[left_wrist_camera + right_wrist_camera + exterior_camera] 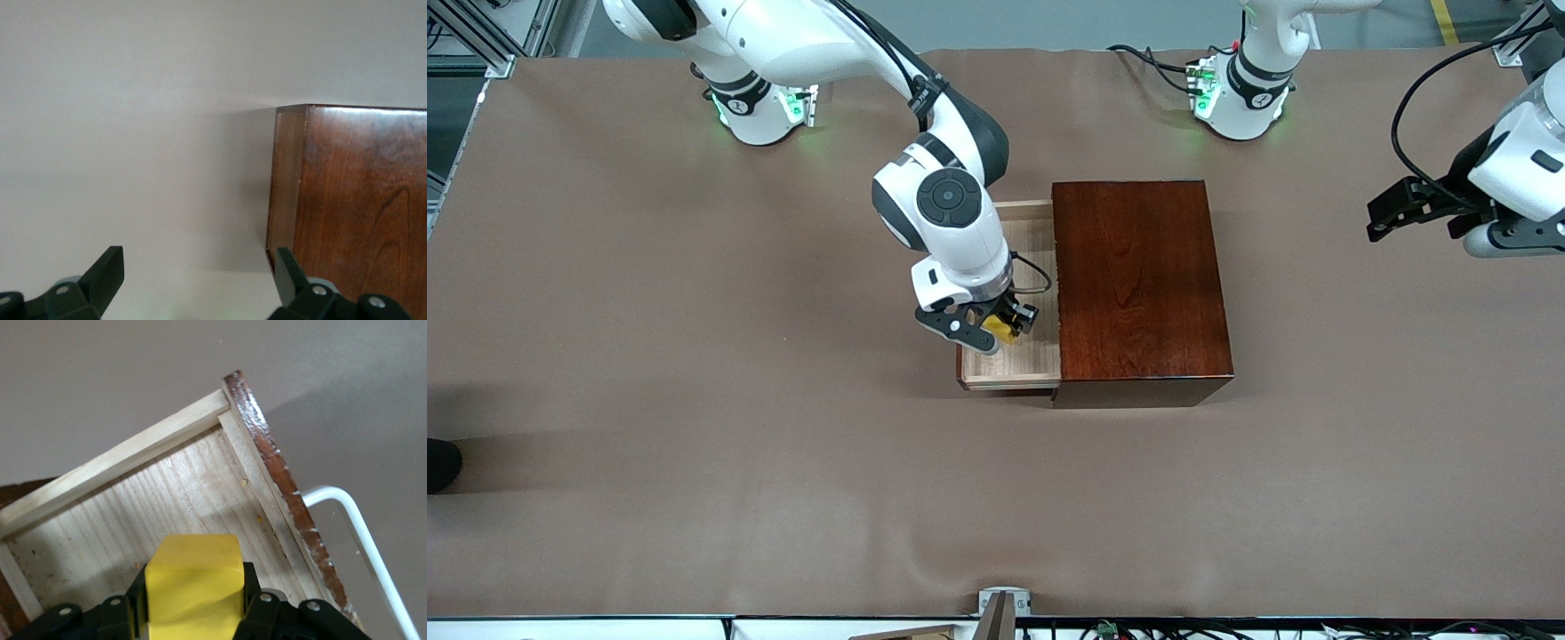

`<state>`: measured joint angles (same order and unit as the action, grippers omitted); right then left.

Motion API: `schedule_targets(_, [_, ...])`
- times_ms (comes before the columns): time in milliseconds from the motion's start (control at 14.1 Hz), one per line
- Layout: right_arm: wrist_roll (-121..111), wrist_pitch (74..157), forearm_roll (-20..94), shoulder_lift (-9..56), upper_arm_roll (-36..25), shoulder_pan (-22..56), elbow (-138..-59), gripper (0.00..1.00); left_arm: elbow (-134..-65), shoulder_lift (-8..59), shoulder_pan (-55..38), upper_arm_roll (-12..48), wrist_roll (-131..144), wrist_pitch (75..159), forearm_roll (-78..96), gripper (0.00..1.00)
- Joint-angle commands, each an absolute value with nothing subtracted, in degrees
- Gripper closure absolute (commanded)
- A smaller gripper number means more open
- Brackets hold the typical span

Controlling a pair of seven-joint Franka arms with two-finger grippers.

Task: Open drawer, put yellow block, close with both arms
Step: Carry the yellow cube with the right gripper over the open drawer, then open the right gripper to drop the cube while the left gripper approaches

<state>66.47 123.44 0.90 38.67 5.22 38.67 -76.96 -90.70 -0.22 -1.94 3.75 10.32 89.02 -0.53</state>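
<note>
While your right arm reaches from its base over the drawer [1021, 356], its right claw [996, 324] is clamped on the block [1003, 331], the two fingers [120, 613] pressing opposite faces of the yellow cube so that it sits squarely between them. In the right wrist view the block [195, 587] hangs over the pale wood floor of the drawer [160, 500], apart from the floor and from the drawer's walls, nearer the front panel than the box. The drawer stands pulled out of the box [1141, 289] toward the right arm's end of the worktop [649, 400], and its white handle [360, 540] juts from the dark front panel. You cannot see the handle in the front view, because the arm covers that part. Your left arm waits at its own end of the worktop, with the left claw [1418, 209] up in the air over bare worktop, well apart from the box. Its fingers [107, 270] stand wide apart and hold nothing; the left wrist view shows a corner of the box [347, 200] past one fingertip.
</note>
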Motion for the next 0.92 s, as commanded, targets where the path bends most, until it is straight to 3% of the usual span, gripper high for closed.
schedule_targets(0, [61.2, 123.8, 0.0, 40.1, 4.7, 39.5, -75.2, 1.00, -90.6, 1.5, -1.6, 4.0, 17.7, 89.7, 0.5, 0.00])
schedule_targets(497, [53.1, 126.6, 0.4, 40.8, 4.8, 39.8, -75.2, 1.00, -90.7, 3.9, -1.3, 3.9, 24.7, 90.2, 1.4, 0.00])
schedule_targets(568, [53.3, 126.6, 0.7, 40.8, 4.8, 39.8, -75.2, 0.30, -90.7, 4.0, -1.3, 3.9, 26.4, 90.3, 1.9, 0.00])
schedule_targets(639, [53.8, 126.6, 0.7, 40.8, 4.8, 39.8, -75.2, 0.00, -90.7, 4.5, -1.3, 3.9, 27.9, 90.6, 2.4, 0.00])
schedule_targets(852, [53.0, 125.8, 1.1, 39.8, 5.0, 38.5, -74.8, 0.00, -90.7, 5.4, -1.3, 3.9, 32.9, 91.1, 2.9, 0.00])
